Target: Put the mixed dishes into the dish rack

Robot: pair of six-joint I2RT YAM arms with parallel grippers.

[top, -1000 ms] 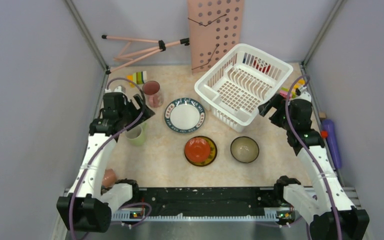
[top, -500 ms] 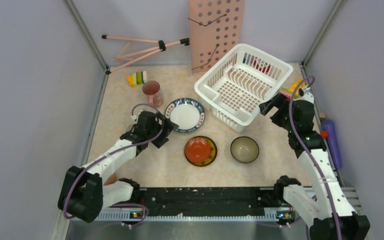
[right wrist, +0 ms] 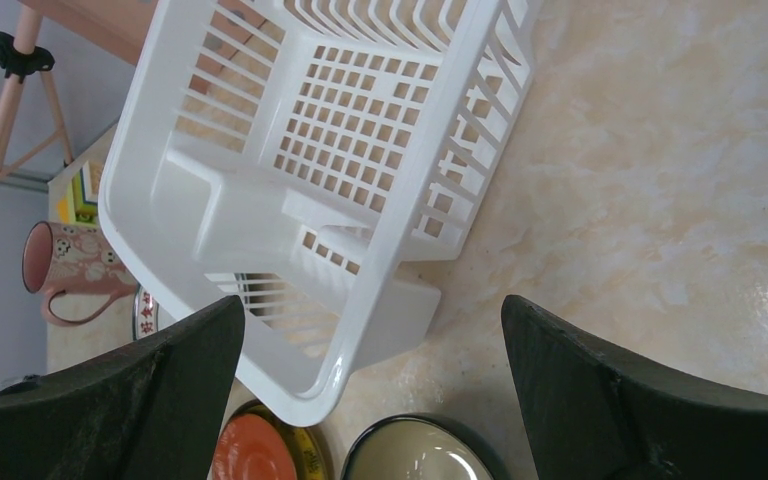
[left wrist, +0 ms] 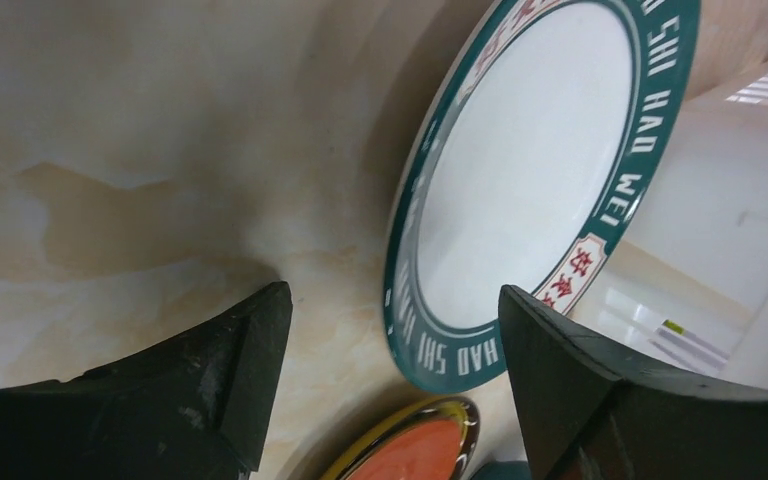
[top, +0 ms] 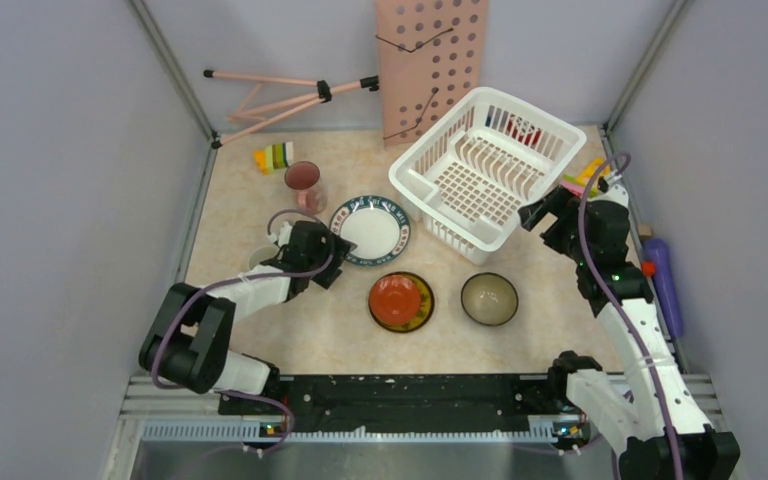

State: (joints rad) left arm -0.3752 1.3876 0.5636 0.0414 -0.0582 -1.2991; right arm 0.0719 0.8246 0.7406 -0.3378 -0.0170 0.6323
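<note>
Change: left gripper [top: 332,252] has swung from the pale green mug [top: 258,258] at the left edge of the beige marbled desk [top: 250,200] over to the white round plate with a dark green lettered rim [top: 370,230]; right gripper [top: 538,212] has stayed by the white slotted plastic dish rack [top: 485,165].
Pale green mug: near the left edge, partly hidden by the left arm.
Pink patterned mug [top: 303,185]: upright, toward the far left corner.
Left gripper: low over the desk, jaws apart, the plate's left rim showing between its black fingers [left wrist: 210,385]; whether they touch it cannot be told.
White round plate: flat at mid-desk, just left of the rack.
Small red plate [top: 401,298]: sits on a yellow-rimmed plate [top: 401,328], nearer the near edge.
Dark-rimmed round bowl [top: 489,298]: right of that pair, apart from it.
Dish rack: far right corner, set askew.
Right gripper: jaws wide apart, beside the rack's near right wall.
</note>
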